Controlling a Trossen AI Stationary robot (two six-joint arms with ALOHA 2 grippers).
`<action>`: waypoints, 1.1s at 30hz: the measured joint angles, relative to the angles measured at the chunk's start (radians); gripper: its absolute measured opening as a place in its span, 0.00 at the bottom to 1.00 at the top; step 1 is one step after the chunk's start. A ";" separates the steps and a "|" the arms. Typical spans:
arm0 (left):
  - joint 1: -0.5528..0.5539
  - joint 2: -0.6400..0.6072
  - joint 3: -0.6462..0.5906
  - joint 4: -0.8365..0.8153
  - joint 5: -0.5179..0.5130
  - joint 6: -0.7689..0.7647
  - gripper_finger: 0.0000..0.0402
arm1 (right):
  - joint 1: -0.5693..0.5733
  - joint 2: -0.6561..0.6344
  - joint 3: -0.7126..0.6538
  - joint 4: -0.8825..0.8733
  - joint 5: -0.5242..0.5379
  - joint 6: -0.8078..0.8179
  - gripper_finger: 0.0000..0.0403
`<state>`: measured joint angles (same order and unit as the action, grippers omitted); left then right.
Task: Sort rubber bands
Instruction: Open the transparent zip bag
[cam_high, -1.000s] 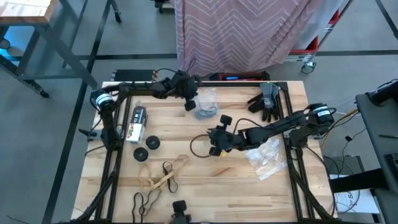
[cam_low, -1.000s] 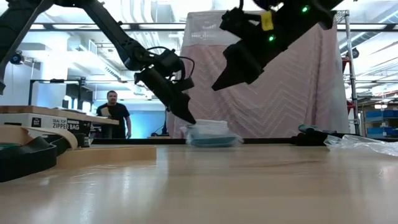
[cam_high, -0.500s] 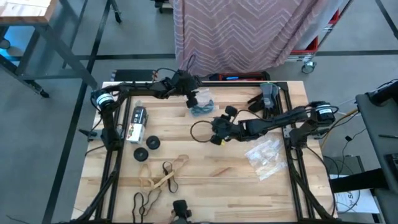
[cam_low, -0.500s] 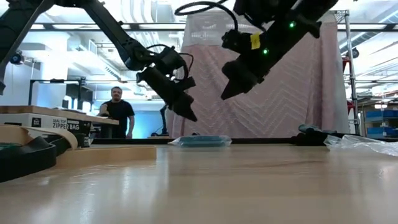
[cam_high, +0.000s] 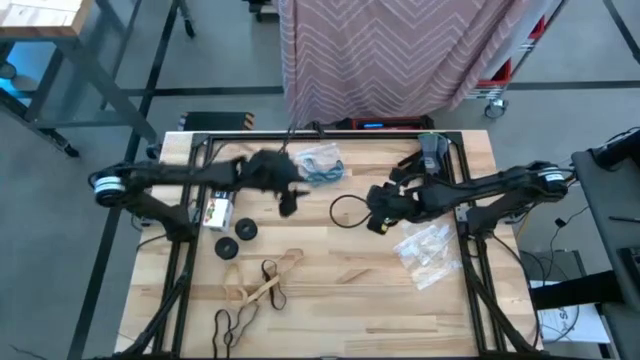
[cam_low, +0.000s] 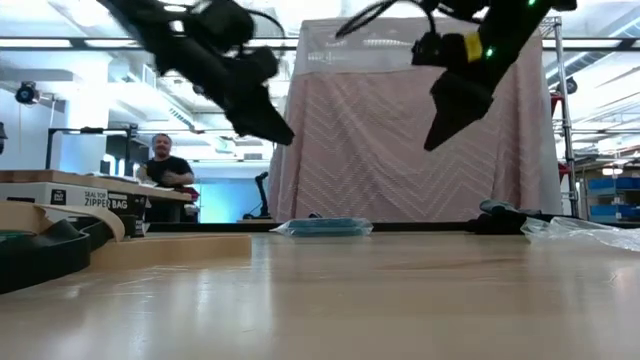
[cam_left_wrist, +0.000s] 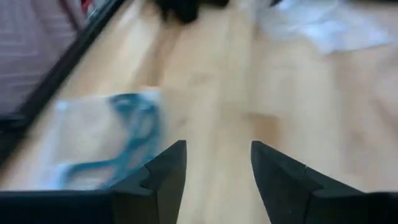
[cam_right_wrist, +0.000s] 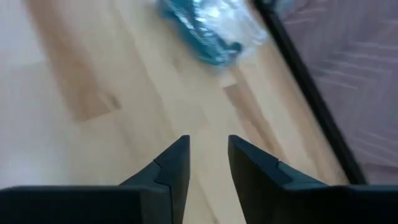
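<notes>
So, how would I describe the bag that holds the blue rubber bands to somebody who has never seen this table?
Start at the pink chevron curtain behind the wooden table. Just in front of it, near the table's far edge, lies a clear plastic bag holding blue rubber bands. The other clear bag, by the right arm, shows no blue.

The left arm (cam_high: 200, 178) is motion-blurred in the high view; its gripper outline beside the clear bag (cam_high: 320, 165) cannot be resolved. In the left wrist view the bag (cam_left_wrist: 106, 146) and the blue bands inside it (cam_left_wrist: 134, 134) are smeared, and the dark object at the frame edge beyond the bag is cut off. In the low view, both grippers near the bag (cam_low: 322, 227) are blurred, and both arms run past the top edge.
</notes>
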<state>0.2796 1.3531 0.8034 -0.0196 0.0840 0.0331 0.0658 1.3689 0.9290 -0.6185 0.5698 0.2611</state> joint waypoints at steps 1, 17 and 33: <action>-0.036 -0.023 -0.045 0.066 -0.021 -0.037 0.42 | 0.001 -0.011 -0.001 -0.001 -0.029 -0.002 0.28; -0.341 -0.138 -0.187 0.228 -0.292 -0.183 0.70 | 0.054 -0.093 -0.002 -0.120 -0.387 0.276 0.66; -0.384 -0.119 -0.104 0.105 -0.257 -0.166 0.74 | 0.289 -0.011 -0.038 -0.340 -0.522 0.884 0.70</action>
<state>-0.1044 1.2341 0.6992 0.0849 -0.1730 -0.1326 0.3550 1.3579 0.8908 -0.9586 0.0474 1.1455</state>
